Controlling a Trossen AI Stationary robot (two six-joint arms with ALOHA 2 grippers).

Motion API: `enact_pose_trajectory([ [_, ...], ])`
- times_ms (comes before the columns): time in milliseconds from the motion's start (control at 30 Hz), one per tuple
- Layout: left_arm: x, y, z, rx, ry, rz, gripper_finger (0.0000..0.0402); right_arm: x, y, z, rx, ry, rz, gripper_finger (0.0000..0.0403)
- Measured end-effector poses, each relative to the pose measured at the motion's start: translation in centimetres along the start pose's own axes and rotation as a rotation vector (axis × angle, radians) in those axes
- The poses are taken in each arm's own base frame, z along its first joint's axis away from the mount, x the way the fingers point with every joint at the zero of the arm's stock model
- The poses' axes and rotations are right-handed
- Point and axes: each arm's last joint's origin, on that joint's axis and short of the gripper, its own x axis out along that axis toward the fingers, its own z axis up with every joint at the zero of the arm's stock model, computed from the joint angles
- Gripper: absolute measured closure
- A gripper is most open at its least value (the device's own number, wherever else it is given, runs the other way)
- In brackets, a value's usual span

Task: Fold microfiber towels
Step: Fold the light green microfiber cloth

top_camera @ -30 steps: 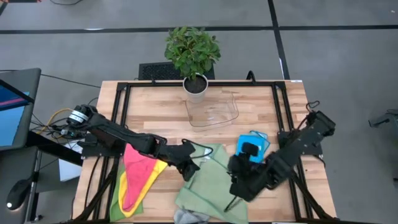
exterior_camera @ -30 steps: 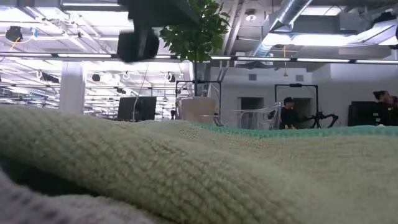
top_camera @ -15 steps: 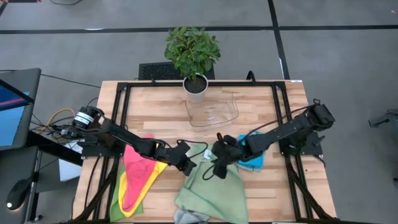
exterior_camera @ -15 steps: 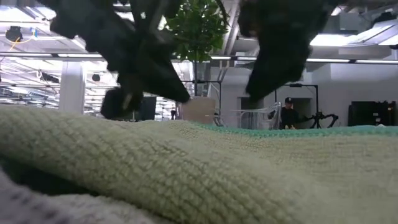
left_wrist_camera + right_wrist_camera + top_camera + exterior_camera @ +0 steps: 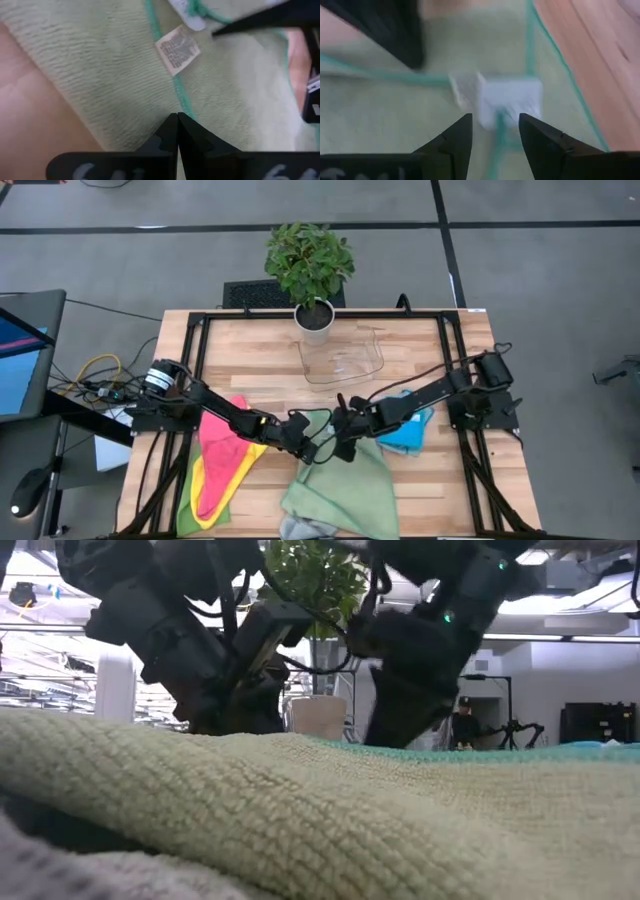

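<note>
Over the green towel (image 5: 340,485) at mid-table, the left gripper (image 5: 312,448) is closed but empty; the right gripper (image 5: 340,442) hovers part-open, holding nothing

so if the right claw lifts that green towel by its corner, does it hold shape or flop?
Probably flops: the green towel already lies rumpled with soft folds. Its looped pile looks grippy, so it likely won't slip from the right claw, whose fingers straddle the teal edging. It is likely light, and the left claw, though shut, isn't gripping it.
</note>
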Motion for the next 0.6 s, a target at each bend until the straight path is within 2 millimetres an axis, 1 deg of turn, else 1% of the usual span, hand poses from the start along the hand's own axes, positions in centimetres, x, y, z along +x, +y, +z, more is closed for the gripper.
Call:
enact_pose_trajectory([
  [67, 0.3, 0.1, -0.1, -0.004, -0.003, 0.003, 0.0401, 0.4, -0.3, -0.3, 0.0, 0.029, -0.011, 0.0231],
  [133, 0.3, 0.1, -0.1, -0.009, -0.006, 0.004, 0.0401, 1.0, -0.4, -0.3, 0.007, 0.042, 0.014, 0.0257],
  [200, 0.3, 0.1, -0.1, -0.018, -0.007, 0.003, 0.0401, 1.4, -0.6, -0.6, 0.008, 0.08, 0.01, 0.0294],
  [300, 0.3, 0.2, -0.1, -0.012, -0.008, 0.011, 0.0401, 1.5, -0.6, -0.6, 0.009, 0.1, 0.041, 0.0367],
  [333, 0.3, 0.2, -0.1, -0.01, -0.006, 0.01, 0.0401, 1.3, -0.5, -0.6, 0.007, 0.103, 0.05, 0.0382],
  [367, 0.3, 0.2, -0.1, -0.01, -0.002, 0.009, 0.0401, 1.0, -0.5, -0.6, 0.0, 0.106, 0.053, 0.0388],
  [433, 0.3, 0.2, -0.1, -0.009, -0.001, 0.012, 0.0401, 0.2, -0.3, -0.5, -0.005, 0.096, 0.062, 0.0381],
  [500, 0.3, 0.2, -0.1, -0.001, 0.0, 0.014, 0.0401, -1.1, -0.4, -0.3, -0.006, 0.091, 0.059, 0.0376],
  [600, 0.3, 0.2, -0.1, 0.009, -0.001, 0.015, 0.0402, -2.7, -0.7, 0.1, -0.003, 0.078, 0.045, 0.0383],
])
